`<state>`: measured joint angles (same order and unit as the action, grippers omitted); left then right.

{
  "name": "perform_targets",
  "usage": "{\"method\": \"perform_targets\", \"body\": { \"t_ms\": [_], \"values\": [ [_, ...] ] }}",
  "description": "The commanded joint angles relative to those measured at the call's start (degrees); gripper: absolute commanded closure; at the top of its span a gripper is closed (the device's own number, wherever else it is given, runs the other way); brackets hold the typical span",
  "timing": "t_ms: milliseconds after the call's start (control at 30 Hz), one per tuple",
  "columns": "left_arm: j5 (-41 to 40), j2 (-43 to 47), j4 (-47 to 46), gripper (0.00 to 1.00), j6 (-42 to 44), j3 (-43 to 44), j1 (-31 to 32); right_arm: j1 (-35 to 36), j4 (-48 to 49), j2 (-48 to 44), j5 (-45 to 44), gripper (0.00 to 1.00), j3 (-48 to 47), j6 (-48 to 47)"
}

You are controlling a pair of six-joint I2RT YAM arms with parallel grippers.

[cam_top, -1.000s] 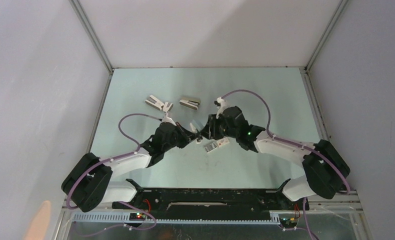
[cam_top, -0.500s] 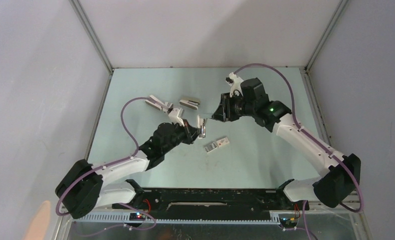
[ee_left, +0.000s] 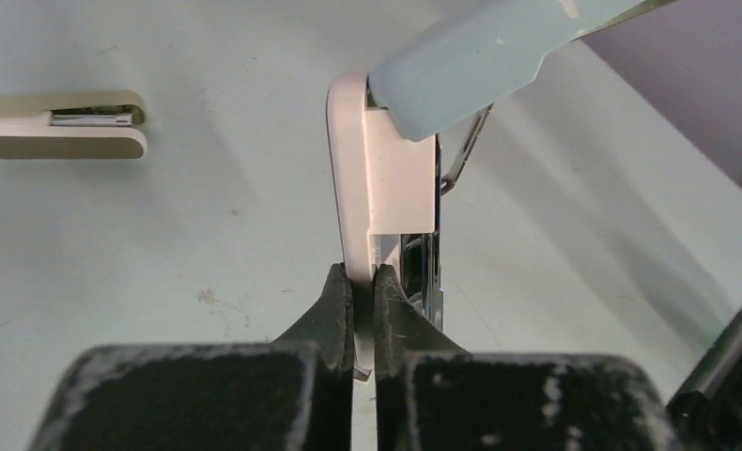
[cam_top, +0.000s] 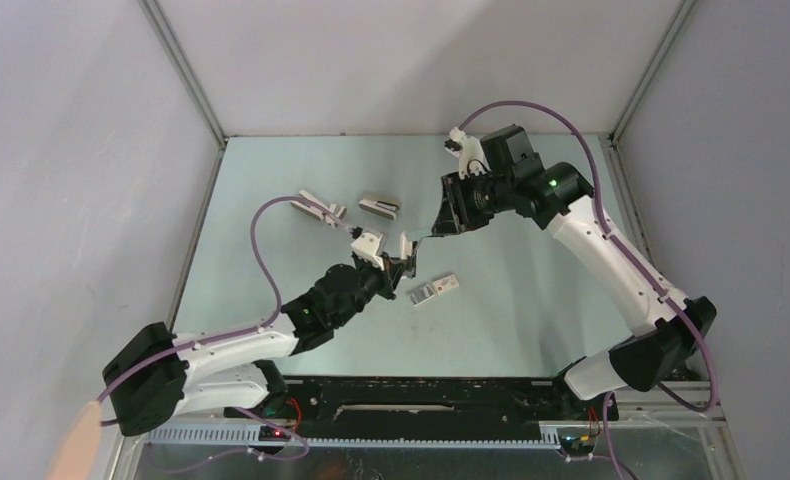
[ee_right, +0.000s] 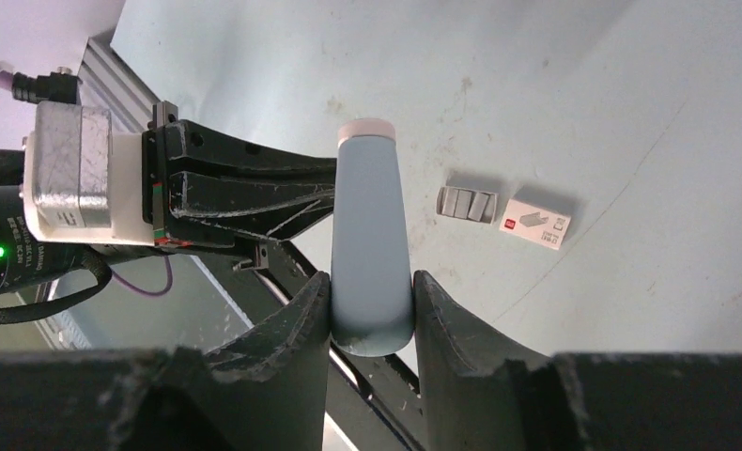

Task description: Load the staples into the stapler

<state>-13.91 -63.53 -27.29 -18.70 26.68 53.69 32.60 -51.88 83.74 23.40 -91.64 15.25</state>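
The stapler (cam_top: 409,247) hangs above the table, opened up between both grippers. My left gripper (ee_left: 363,287) is shut on the thin edge of its white base (ee_left: 378,178), with the silvery metal rail beside the right finger. My right gripper (ee_right: 371,303) is shut on its pale blue top cover (ee_right: 369,225), which also shows in the left wrist view (ee_left: 480,61), swung up and away from the base. The staples (cam_top: 434,289) lie on the table just right of the left gripper (cam_top: 403,262): a white box (ee_right: 536,224) with its grey tray (ee_right: 468,203) pulled out.
A white wedge-shaped stapler (cam_top: 316,208) and a beige one (cam_top: 380,205) lie at the back left of the table; the beige one shows in the left wrist view (ee_left: 62,132). The right gripper (cam_top: 441,222) is high over the centre. Enclosure walls surround the table.
The right arm has risen and pulled back to the right with the blue cover, swinging the stapler open. The left arm has reached forward and raised the stapler's base.
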Motion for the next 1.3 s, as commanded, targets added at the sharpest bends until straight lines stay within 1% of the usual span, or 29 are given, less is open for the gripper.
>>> {"method": "perform_targets", "body": {
  "t_ms": [0, 133, 233, 267, 333, 400, 433, 500, 667, 733, 767, 867, 1000, 1133, 1267],
  "values": [
    [-5.17, 0.24, 7.51, 1.0, 9.4, 1.15, 4.03, -1.61, 0.15, 1.63, -0.67, 1.0, -6.79, -3.29],
    [-5.12, 2.34, 7.34, 1.0, 7.44, 0.15, 3.98, -1.78, -0.83, 3.68, 0.2, 1.0, -8.86, -4.05],
    [-5.86, 3.61, 7.91, 1.0, 3.73, 0.22, 3.96, -1.82, 1.0, 4.51, -0.07, 1.0, -7.93, -3.11],
    [-6.02, 3.77, 7.82, 1.0, 2.31, 0.22, 3.96, -1.82, 2.02, 4.64, -0.41, 0.98, -7.49, -2.76],
    [-6.38, 3.58, 7.95, 1.0, 0.03, 0.36, 3.61, -1.85, 3.68, 5.19, -1.07, 0.9, -7.04, -1.79],
    [-6.55, 3.12, 8.32, 1.0, -2.67, 0.54, 2.96, -1.83, 5.73, 5.56, -1.29, 0.77, -6.49, -0.71],
    [-6.52, 2.95, 8.37, 1.0, -4.23, 0.5, 2.4, -1.83, 6.65, 5.79, -1.38, 0.72, -6.25, -0.28],
    [-4.86, 2.55, 7.94, 1.0, -7.77, 0.12, 0.52, -1.82, 7.91, 6.4, -1.8, 0.64, -6.02, 0.46],
    [-0.64, 1.81, 7.08, 1.0, -15.91, -1.62, -5.16, -2.03, 9.28, 7.74, -4.75, 0.37, -6.97, 2.1],
    [0.82, 1.55, 6.69, 1.0, -17.93, -1.95, -6.66, -2.03, 10.71, 6.91, -6.44, 0.28, -6.43, 2.83],
    [1.54, 1.42, 6.53, 1.0, -18.74, -2.02, -7.33, -2.02, 11.98, 6.08, -7.05, 0.25, -5.55, 3.26],
    [3.46, 0.77, 6.69, 1.0, -21.22, -1.85, -9.25, -1.98, 17.28, 2.89, -9.05, 0.22, -0.27, 5.28],
    [8.31, -0.57, 3.93, 1.0, -27.32, -2.92, -13.33, 0.0, 26.32, -2.3, -11.53, 0.2, 10.45, 8.27],
    [15.86, -2.9, -1.52, 1.0, -32.75, -3.69, -16.98, 6.16, 33.99, -5.95, -20.99, 0.2, 20.4, 10.51],
    [20.8, -5.6, -6.82, 1.0, -37.62, -4.07, -17.91, 11.84, 41.71, -5.96, -28.95, 0.19, 27.13, 11.76]
  ]
}}
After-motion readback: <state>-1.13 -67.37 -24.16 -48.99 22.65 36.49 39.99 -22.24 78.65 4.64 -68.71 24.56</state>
